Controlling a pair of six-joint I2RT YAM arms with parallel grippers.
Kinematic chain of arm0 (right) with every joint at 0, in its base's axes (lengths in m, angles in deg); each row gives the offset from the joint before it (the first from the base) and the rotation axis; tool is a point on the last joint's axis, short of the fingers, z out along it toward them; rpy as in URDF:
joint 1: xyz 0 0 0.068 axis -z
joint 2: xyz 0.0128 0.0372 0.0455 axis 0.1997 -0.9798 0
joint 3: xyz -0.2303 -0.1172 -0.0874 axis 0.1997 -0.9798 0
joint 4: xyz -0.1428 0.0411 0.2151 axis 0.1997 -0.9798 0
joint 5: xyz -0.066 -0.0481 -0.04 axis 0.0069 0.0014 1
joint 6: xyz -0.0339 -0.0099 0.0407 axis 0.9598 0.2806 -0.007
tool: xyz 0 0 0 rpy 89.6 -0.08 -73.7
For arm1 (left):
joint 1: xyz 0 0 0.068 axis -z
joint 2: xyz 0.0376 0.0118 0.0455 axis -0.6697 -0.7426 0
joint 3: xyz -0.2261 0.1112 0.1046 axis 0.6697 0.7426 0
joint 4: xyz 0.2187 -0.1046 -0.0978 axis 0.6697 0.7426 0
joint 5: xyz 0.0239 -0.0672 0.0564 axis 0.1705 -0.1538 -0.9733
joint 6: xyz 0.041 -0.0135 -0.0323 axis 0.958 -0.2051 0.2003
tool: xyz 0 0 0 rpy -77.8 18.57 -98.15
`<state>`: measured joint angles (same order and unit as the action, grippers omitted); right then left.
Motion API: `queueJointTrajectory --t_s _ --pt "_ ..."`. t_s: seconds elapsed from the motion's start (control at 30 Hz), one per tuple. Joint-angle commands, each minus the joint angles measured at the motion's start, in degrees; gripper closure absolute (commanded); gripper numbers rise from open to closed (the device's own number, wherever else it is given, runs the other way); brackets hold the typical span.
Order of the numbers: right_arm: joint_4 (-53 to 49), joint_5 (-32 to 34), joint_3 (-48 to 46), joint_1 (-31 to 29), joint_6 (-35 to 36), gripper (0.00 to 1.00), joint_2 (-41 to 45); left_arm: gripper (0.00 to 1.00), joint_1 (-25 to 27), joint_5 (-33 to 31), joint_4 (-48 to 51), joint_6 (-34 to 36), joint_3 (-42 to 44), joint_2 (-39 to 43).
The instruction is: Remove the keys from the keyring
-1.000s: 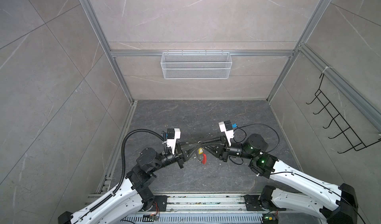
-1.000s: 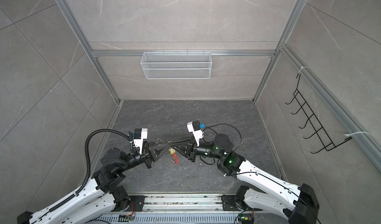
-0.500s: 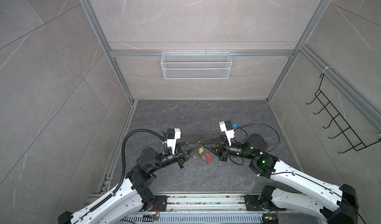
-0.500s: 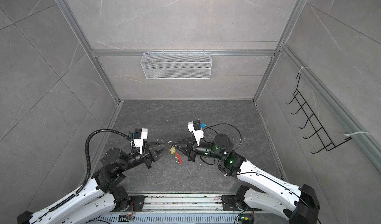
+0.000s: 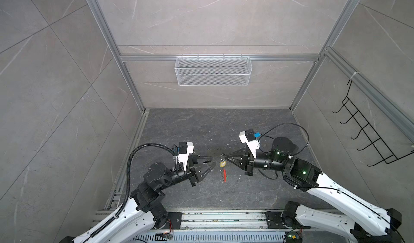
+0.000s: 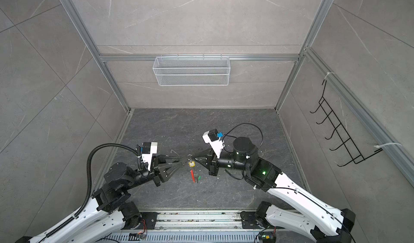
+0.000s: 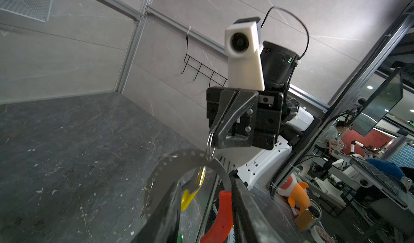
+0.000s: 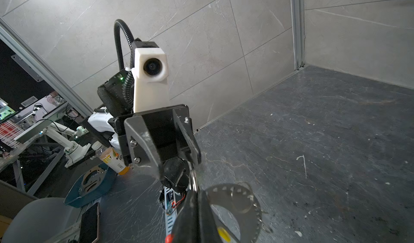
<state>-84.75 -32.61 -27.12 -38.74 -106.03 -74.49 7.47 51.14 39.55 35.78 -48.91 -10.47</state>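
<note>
1. Right gripper (image 5: 225, 158) is pressing its jaws together on a small split ring (image 7: 210, 146), and the whole bundle is hanging from this ring above the floor (image 5: 201, 127).
2. Left gripper (image 5: 213, 161) is standing with its jaws spread and is holding nothing. In both top views it is hovering just beside the bundle, apart from it.
3. The keyring (image 7: 177, 161) is hanging under the small ring, between the two grippers. The yellow tag (image 7: 193, 191) is dangling inside its curve, and the green tag (image 6: 197, 176) is showing lower down, next to the red sleeve (image 5: 224, 174).
4. By my judgement, no part of the task is done yet. The keys (image 5: 223, 163) are hanging together with the hoop, and nothing is lying free on the floor. Both of them are waiting to be slid off.
5. The keyring is showing as a thin, flat band of dull grey metal, bent round, with a row of small holes along its edge.
6. The sleeve is looking like smooth, glossy plastic with a curve. The tags are looking like smooth plastic too.
7. The floor is appearing as dark stone with pale veins and scratches. I cannot make out the key blades.
</note>
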Motion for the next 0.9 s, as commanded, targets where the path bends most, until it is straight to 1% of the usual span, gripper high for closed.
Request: queueJointTrajectory --t_s 0.0,0.13,0.3,0.4,0.57,0.87 --pt "-16.04 -0.54 6.41 -0.35 9.7 1.0 -2.32 0.61 0.24 2.83 6.43 3.72 -5.23 -1.25" --pt "-23.93 -2.6 11.54 -0.32 14.19 1.0 -4.7 0.61 0.26 4.36 10.58 5.77 -8.22 -3.13" --pt "-28.26 -4.89 14.21 -0.37 16.55 1.0 -6.64 0.6 0.23 9.02 12.88 7.13 -11.32 -6.87" --pt "-29.68 -5.67 15.31 -0.38 17.26 1.0 -7.62 0.61 0.25 10.5 13.72 7.49 -12.37 -8.85" --pt "-30.77 -6.34 16.45 -0.39 17.96 1.0 -8.63 0.67 0.27 12.76 13.89 7.62 -13.0 -10.96" --pt "-31.88 -5.69 17.94 -0.45 18.57 1.0 -10.21 0.73 0.24 14.35 13.72 7.49 -13.36 -11.92"
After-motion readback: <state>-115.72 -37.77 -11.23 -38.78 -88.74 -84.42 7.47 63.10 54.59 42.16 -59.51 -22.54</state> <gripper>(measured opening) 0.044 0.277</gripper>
